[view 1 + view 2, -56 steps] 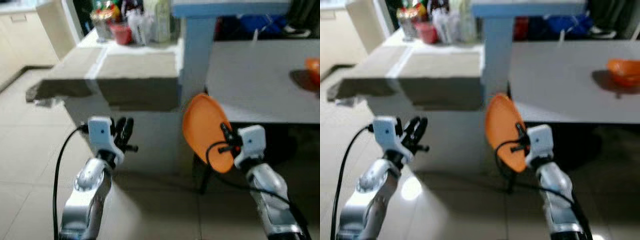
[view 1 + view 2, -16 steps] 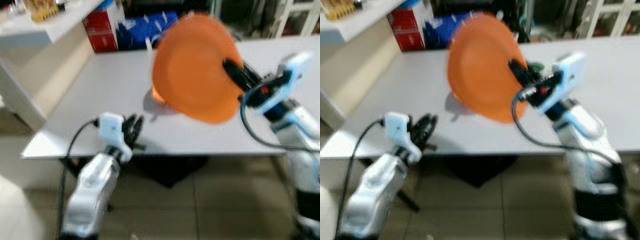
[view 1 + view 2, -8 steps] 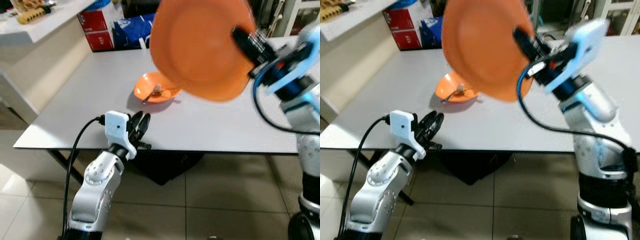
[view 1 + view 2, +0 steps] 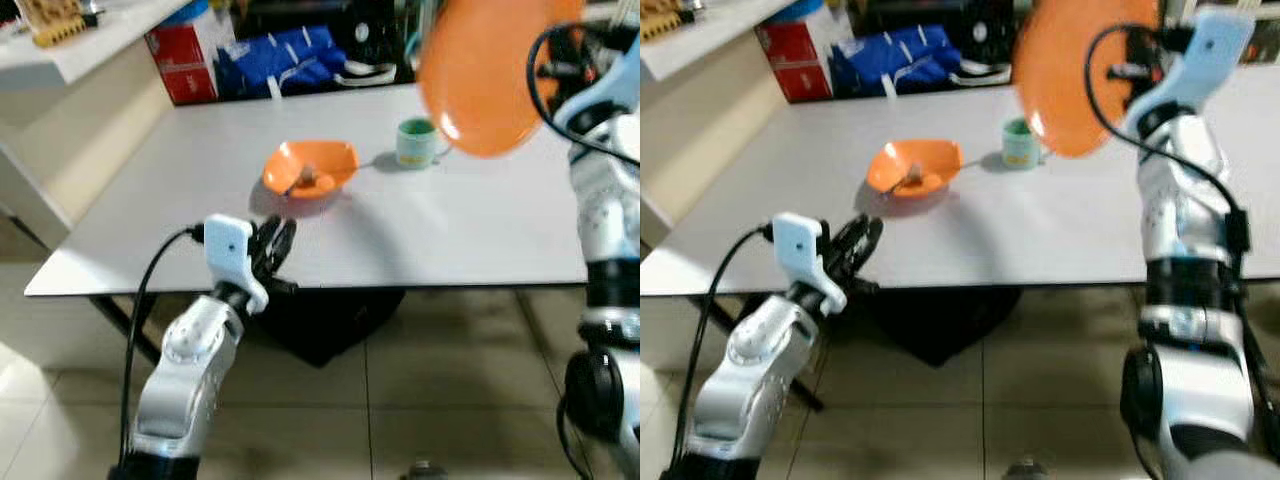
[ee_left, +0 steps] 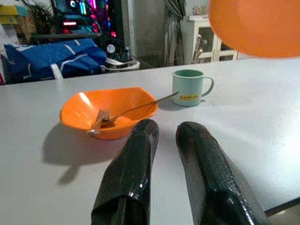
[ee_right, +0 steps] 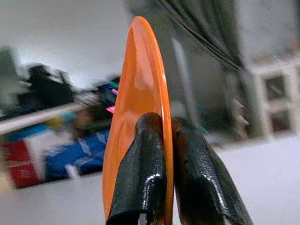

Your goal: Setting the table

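Above mug [image 4: 415, 142] and bowl [image 4: 309, 167], plate [image 4: 487, 75] pinched in right pincer [image 6: 164, 140].

A pale grey table [image 4: 480, 240] stands on a floor of large beige tiles [image 4: 450, 420] with dark grout. Left of it runs a cream counter [image 4: 90, 110]. Beyond the far edge sit a red box [image 4: 185, 68] and blue bags [image 4: 275, 55] (in shadow); white furniture [image 5: 199, 40] stands farther back.
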{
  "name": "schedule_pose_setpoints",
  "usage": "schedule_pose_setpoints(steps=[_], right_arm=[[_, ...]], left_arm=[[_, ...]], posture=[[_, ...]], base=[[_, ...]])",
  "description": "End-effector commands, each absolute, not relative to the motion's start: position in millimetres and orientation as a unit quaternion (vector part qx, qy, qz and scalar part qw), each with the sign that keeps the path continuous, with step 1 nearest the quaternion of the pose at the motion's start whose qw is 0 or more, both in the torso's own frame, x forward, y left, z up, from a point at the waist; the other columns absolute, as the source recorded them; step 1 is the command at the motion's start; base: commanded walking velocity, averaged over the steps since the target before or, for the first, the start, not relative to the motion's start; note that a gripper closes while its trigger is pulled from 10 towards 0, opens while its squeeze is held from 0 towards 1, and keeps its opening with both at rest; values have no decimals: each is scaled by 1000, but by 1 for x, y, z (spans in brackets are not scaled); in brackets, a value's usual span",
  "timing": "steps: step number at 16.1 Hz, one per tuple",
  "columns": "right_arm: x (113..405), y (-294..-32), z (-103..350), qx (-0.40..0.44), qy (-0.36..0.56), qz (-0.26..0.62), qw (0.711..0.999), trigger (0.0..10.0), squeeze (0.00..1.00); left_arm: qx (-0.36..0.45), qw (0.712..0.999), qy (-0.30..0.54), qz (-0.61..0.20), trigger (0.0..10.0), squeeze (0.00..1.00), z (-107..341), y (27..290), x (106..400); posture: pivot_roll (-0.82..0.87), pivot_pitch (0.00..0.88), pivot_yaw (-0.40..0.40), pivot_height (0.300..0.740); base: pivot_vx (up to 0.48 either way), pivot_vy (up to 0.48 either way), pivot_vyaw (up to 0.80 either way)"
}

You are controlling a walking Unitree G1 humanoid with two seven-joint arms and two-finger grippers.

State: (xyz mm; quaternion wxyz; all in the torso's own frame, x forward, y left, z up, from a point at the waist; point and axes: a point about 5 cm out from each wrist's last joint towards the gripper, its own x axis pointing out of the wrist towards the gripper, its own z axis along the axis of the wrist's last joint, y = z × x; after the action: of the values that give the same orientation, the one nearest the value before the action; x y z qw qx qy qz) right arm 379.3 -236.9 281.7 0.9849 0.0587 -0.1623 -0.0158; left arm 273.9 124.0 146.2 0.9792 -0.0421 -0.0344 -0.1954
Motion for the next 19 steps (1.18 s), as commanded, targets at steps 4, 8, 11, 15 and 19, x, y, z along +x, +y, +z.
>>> schedule_pose_setpoints(steps=[4,8,11,15,19], right_arm=[[395,-231,273,83,-144,-50,985,10000,0],[404,-235,239,150,-96,-100,979,10000,0],[402,-235,219,155,-74,-119,978,10000,0],[401,-231,213,154,-84,-115,978,10000,0],[399,-232,214,144,-94,-110,979,10000,0]], left_arm=[[-27,982,-44,-181,10000,0,155,135,273],[-24,984,-39,-175,10000,0,155,140,268],[-22,984,-34,-175,10000,0,154,141,265],[-20,983,-30,-178,10000,0,154,142,265],[-20,983,-29,-181,10000,0,153,140,265]], posture=[[-171,0,152,740],[-152,4,148,740],[-150,8,152,740],[-162,6,161,740],[-175,2,158,740]], base=[[0,0,0],[0,0,0],[0,0,0],[0,0,0],[0,0,0]])
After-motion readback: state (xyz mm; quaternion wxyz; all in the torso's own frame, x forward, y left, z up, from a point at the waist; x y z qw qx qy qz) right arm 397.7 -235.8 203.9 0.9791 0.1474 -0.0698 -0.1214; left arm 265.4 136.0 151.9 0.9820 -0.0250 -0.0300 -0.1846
